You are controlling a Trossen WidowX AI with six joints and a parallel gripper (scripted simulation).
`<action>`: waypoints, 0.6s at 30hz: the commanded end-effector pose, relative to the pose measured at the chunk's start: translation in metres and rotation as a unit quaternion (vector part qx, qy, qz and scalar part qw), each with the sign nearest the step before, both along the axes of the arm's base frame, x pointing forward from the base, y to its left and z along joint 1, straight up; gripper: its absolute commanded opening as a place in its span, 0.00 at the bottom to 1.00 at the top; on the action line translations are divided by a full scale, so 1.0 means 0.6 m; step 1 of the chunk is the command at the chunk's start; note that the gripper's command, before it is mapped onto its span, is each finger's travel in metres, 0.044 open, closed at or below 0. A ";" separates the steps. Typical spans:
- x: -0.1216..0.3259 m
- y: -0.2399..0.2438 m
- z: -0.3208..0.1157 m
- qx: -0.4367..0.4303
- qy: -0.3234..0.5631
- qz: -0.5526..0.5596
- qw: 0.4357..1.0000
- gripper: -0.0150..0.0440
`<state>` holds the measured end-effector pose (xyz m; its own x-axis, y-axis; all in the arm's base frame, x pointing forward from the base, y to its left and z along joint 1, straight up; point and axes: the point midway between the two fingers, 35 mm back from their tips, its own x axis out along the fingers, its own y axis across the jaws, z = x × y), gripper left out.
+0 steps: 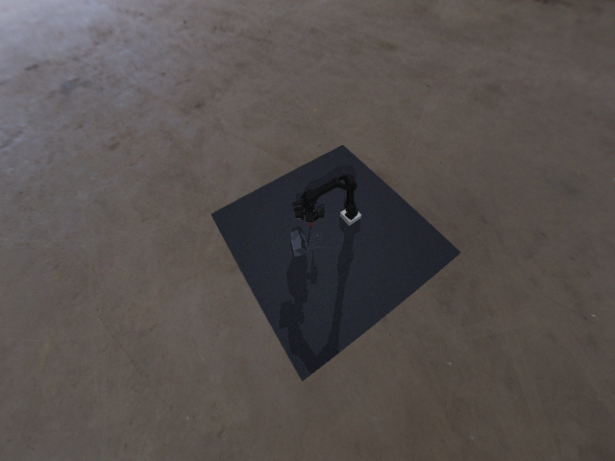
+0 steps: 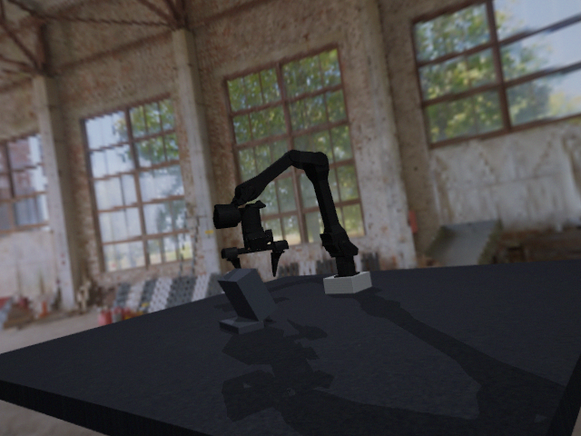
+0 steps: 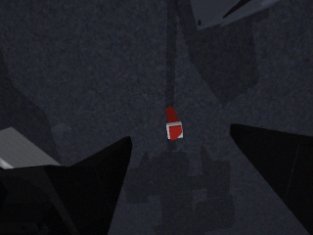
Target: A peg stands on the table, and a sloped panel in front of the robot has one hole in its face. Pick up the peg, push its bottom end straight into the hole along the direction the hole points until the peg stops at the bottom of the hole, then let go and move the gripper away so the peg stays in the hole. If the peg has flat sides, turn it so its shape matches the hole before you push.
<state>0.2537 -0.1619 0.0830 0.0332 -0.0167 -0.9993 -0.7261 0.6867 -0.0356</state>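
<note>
One red peg (image 3: 173,126) upright, long axis vertical, below wide-spread, empty fingers.

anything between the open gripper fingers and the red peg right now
No. In the wrist view the red peg stands alone between the two dark fingers, with only bare dark table and shadow either side. The open gripper holds nothing.

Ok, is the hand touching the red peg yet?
Apart. In the wrist view the red peg stands between the open hand, with dark table showing between it and each finger.
</note>
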 end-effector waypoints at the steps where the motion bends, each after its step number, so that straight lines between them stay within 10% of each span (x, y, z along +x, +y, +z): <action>1: -0.002 0.000 -0.015 0.000 0.004 0.002 1.000 1.00; 18: -0.002 -0.001 -0.061 0.000 0.004 0.002 1.000 1.00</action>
